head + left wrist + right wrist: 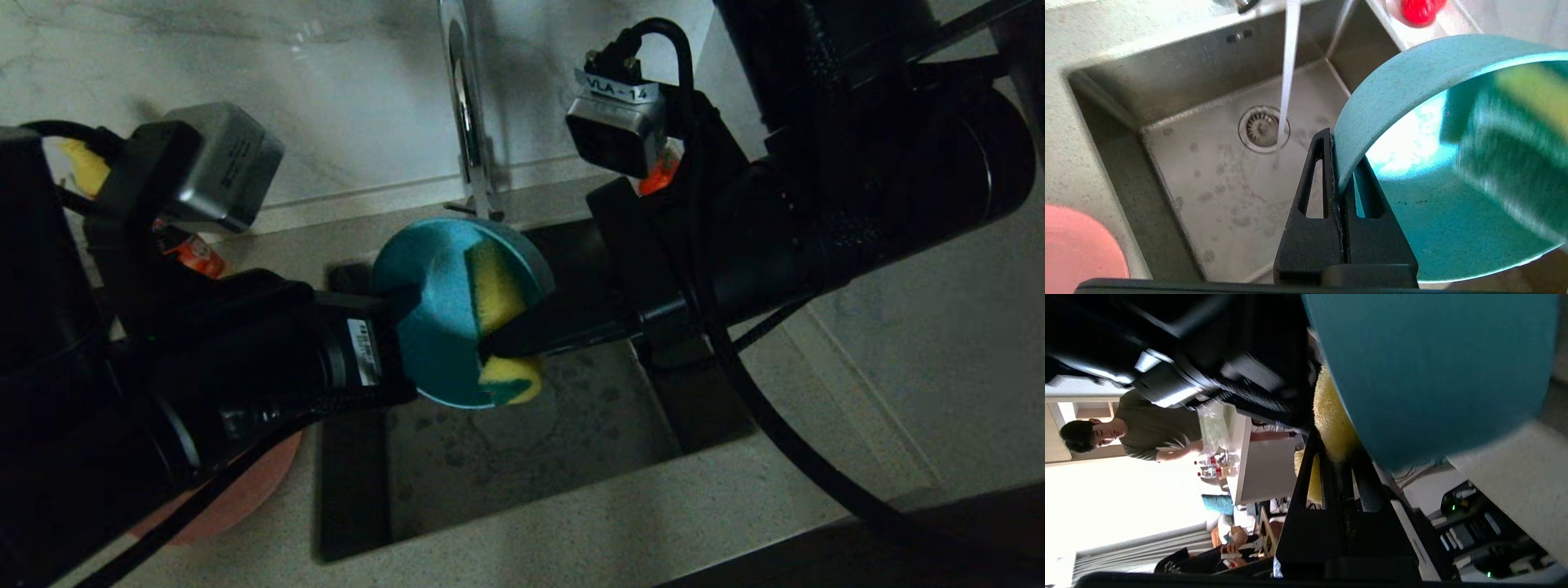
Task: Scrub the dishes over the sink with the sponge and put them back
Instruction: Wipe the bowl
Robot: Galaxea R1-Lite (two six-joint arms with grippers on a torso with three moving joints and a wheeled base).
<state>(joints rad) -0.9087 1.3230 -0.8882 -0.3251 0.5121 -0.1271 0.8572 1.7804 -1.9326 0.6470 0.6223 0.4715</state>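
Note:
Over the sink (522,457), my left gripper (408,300) is shut on the rim of the teal-blue bowl (437,327), which is tipped on its side. One finger is inside the rim and one outside; in the left wrist view this gripper (1337,151) clamps the bowl's wall (1412,94). My right gripper (490,347) is shut on the yellow sponge (494,282) and presses it against the bowl's inside. The sponge (1331,412) lies against the bowl (1429,367) at the right gripper (1337,457). The pink plate (245,490) rests on the counter at the left, partly hidden under my left arm.
The chrome faucet (465,106) stands behind the sink, and a stream of water (1288,73) falls onto the drain strainer (1263,128). A red object (1419,8) sits beyond the sink. Speckled counter (653,523) surrounds the basin.

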